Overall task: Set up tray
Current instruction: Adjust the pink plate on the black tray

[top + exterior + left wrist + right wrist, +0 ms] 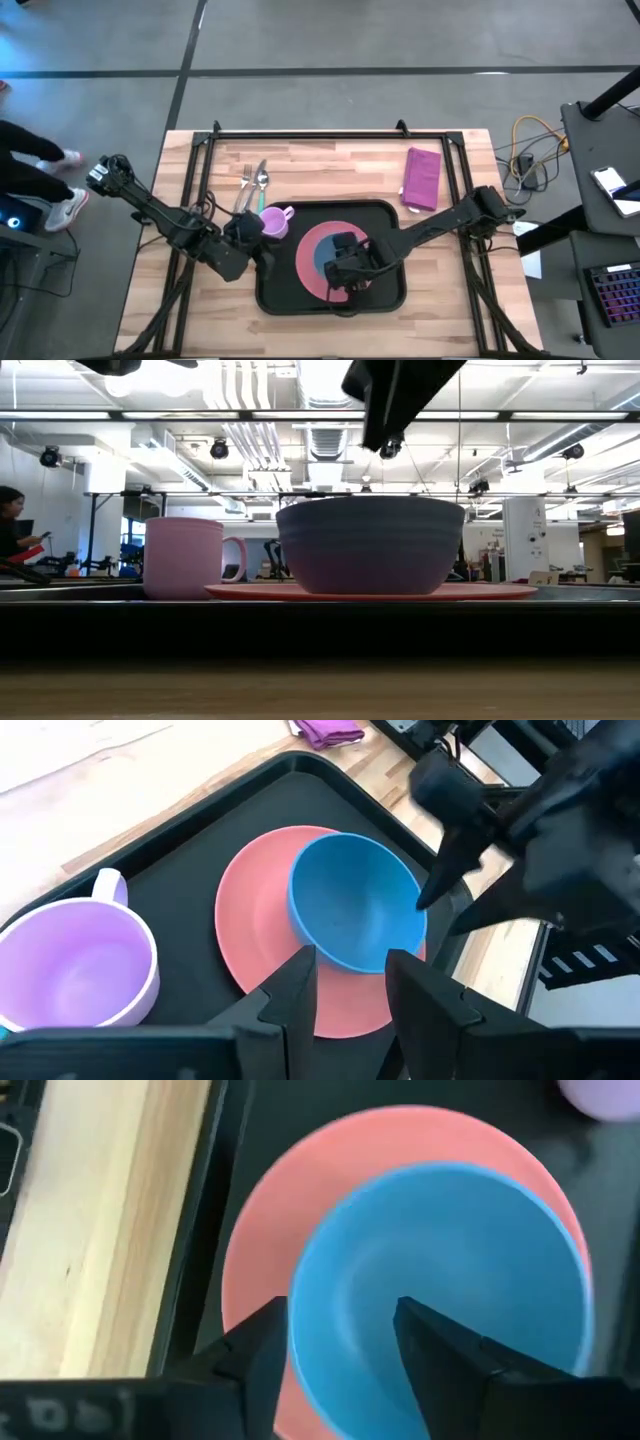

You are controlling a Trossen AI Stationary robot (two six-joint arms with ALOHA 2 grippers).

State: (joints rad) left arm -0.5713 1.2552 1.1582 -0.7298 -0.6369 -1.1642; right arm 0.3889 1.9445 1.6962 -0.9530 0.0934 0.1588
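The black tray (385, 215) lies mid-table. A pink plate (310, 250) rests flat on it, and a blue bowl (450, 1270) stands upright on the plate. A lilac mug (277, 220) stands in the tray's far left corner. My right gripper (340, 1350) is open and hovers just above the bowl's rim (370, 502), clear of it in the low view. My left gripper (350, 990) is open and hangs over the tray's left side, near the mug (75, 965), touching nothing.
A fork and a spoon (252, 185) lie on the wood beyond the tray's far left corner. A folded purple napkin (422, 178) lies toward the far right. A black frame (320, 133) runs around the table. A person's legs (40, 165) show at the left.
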